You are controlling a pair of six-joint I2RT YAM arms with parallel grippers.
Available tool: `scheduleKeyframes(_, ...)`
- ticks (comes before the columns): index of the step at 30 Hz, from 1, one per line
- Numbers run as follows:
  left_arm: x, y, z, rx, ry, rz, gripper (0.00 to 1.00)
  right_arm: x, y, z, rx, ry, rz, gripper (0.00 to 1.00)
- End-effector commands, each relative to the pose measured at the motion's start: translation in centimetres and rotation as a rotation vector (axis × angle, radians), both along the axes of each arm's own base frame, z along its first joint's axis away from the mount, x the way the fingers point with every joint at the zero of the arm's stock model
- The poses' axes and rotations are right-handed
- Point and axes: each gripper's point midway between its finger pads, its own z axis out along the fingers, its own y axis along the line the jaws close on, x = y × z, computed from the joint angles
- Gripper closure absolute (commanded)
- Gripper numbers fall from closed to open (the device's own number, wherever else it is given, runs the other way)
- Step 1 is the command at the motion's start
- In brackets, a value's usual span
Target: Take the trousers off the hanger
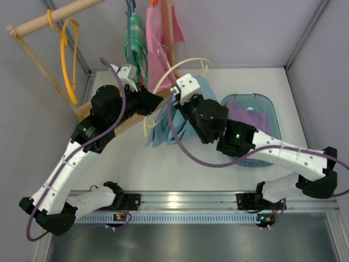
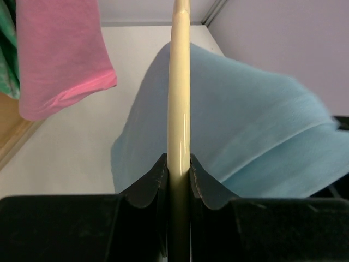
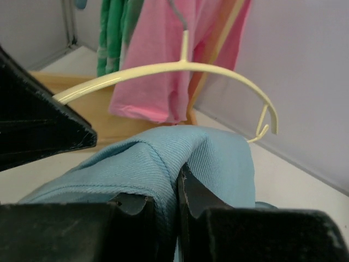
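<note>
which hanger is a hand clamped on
The cream hanger, pinched in the left hand; the yellow-orange hanger hangs untouched on the wooden rod.

1 overhead view looks down; 2 close wrist views share hanger (image 3: 218,71).

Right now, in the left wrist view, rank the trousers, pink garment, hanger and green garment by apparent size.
1. trousers, largest by far.
2. pink garment, cropped at the top.
3. hanger, a thin bar near the camera.
4. green garment, a sliver at the left edge.
</note>
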Motion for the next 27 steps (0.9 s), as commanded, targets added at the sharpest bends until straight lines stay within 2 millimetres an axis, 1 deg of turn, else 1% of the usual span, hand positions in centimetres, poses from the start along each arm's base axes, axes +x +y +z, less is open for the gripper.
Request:
scheduleKeyframes(1,-0.7,0.6,6.6,-0.127,-0.183,0.011,1.00,-0.5,1.7,3.3,0.134,-0.001,0.087,1.00)
scheduleKeyframes(2,-0.9,0.8,6.8,-0.130,-0.187,0.016,1.00,-0.5,2.8,2.2,0.111,0.020,0.111,1.00)
scheduleKeyframes(4,-1.2,1.1,7.1,-0.137,-0.199,0.022,1.00,-0.5,3.8,1.2,0.097,0.039,0.130,0.99)
scheduleKeyframes(5,-1.3,1.2,7.2,-0.139,-0.201,0.022,1.00,-0.4,4.8,-0.1,0.064,0.062,0.150,0.97)
scheduleKeyframes(6,-1.3,1.2,7.3,-0.141,-0.202,0.022,1.00,-0.5,5.4,-0.7,0.051,0.078,0.165,0.90)
scheduleKeyframes(7,-1.3,1.2,7.1,-0.138,-0.198,0.023,1.00,-0.6,5.9,-0.6,0.049,0.088,0.178,0.84)
scheduleKeyframes(8,-1.1,1.4,7.0,-0.136,-0.198,0.037,1.00,-0.7,6.9,-1.5,0.037,0.113,0.202,0.75)
scheduleKeyframes(9,-0.9,1.5,7.0,-0.132,-0.198,0.045,1.00,-0.9,7.1,-1.8,0.023,0.132,0.213,0.59)
scheduleKeyframes(11,-0.5,1.6,6.8,-0.123,-0.197,0.063,1.00,-1.3,7.6,-2.4,0.022,0.153,0.237,0.44)
scheduleKeyframes(12,-0.6,1.7,6.9,-0.125,-0.200,0.066,1.00,-1.5,7.7,-3.1,0.009,0.161,0.239,0.35)
scheduleKeyframes(13,-0.6,1.8,7.0,-0.125,-0.202,0.069,1.00,-1.9,7.8,-3.4,0.005,0.164,0.248,0.30)
scheduleKeyframes(15,-0.6,2.0,7.2,-0.131,-0.207,0.078,1.00,-2.2,7.9,-4.9,-0.017,0.183,0.244,0.24)
scheduleKeyframes(17,-0.8,2.1,7.6,-0.136,-0.214,0.078,1.00,-2.5,8.1,-5.6,-0.011,0.194,0.241,0.22)
scheduleKeyframes(18,-0.4,2.6,7.6,-0.136,-0.214,0.116,1.00,-2.6,8.1,-6.6,-0.024,0.204,0.240,0.20)
scheduleKeyframes(20,-0.4,2.7,7.6,-0.136,-0.216,0.121,1.00,-2.8,8.3,-7.0,-0.006,0.211,0.246,0.19)
scheduleKeyframes(21,-0.3,2.7,7.6,-0.136,-0.215,0.121,1.00,-2.9,8.4,-8.0,-0.018,0.217,0.246,0.19)
scheduleKeyframes(22,-0.4,2.6,7.6,-0.137,-0.214,0.117,1.00,-3.0,8.7,-8.2,-0.011,0.212,0.250,0.18)
scheduleKeyframes(24,-0.4,2.7,7.7,-0.140,-0.215,0.118,1.00,-2.7,8.8,-8.9,-0.026,0.216,0.233,0.19)
scheduleKeyframes(25,-0.4,2.8,7.7,-0.140,-0.217,0.123,1.00,-2.5,8.9,-9.5,-0.040,0.220,0.212,0.20)
scheduleKeyframes(27,-0.4,2.9,7.7,-0.137,-0.219,0.129,1.00,-2.5,9.1,-10.1,-0.054,0.222,0.203,0.20)
